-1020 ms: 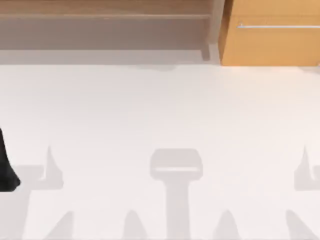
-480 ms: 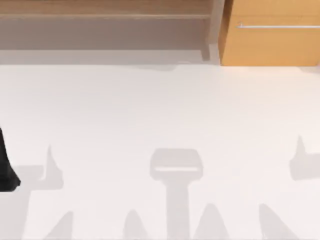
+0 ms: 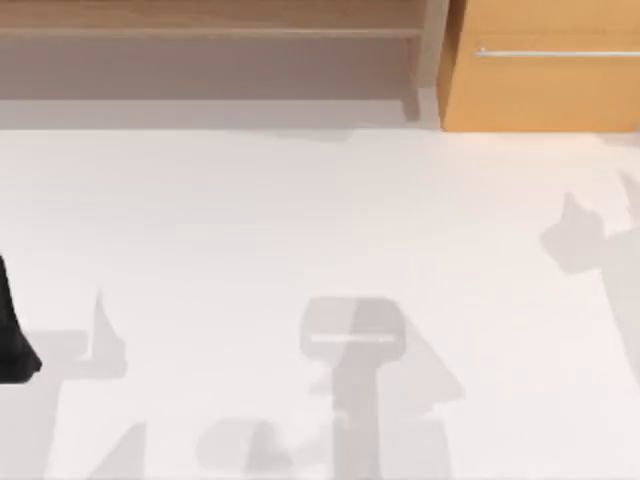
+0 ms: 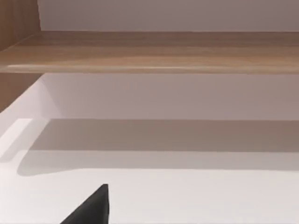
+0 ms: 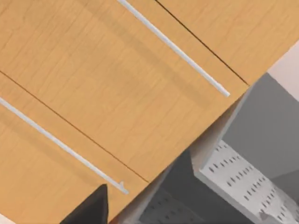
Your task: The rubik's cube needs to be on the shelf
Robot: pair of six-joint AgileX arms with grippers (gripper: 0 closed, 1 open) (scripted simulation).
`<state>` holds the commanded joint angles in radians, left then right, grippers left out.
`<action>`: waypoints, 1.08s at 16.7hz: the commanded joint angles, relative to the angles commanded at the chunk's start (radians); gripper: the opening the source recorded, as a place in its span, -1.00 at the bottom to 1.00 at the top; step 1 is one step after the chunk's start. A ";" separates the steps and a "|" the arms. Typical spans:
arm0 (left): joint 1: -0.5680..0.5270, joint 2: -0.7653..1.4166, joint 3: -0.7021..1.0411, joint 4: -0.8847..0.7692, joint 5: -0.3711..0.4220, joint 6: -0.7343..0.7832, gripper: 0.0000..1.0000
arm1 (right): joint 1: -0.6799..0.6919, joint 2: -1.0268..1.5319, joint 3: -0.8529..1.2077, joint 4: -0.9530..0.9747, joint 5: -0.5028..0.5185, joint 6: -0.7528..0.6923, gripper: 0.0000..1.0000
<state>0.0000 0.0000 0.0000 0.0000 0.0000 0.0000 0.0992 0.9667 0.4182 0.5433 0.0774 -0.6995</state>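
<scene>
No text, label or number can be read anywhere

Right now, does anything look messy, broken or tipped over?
Nothing stands out. The shelf and the drawer cabinet stand straight at the table's far edge, with nothing spilled or broken.

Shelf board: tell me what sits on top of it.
No object shows on the visible part of the long brown wooden shelf; its flat board looks bare in the left wrist view. In the top view, the shelf runs past the frame's edge, so that part cannot be checked.
</scene>
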 joint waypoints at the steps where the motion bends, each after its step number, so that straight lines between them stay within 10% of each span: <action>1: 0.000 0.000 0.000 0.000 0.000 0.000 1.00 | 0.009 0.104 0.044 0.059 0.010 -0.072 1.00; 11: 0.000 0.000 0.000 0.000 0.000 0.000 1.00 | 0.067 1.026 0.427 0.596 0.106 -0.696 1.00; 18: 0.000 0.000 0.000 0.000 0.000 0.000 1.00 | 0.077 1.264 0.526 0.741 0.135 -0.858 1.00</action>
<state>0.0000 0.0000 0.0000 0.0000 0.0000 0.0000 0.1766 2.2306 0.9444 1.2838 0.2122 -1.5579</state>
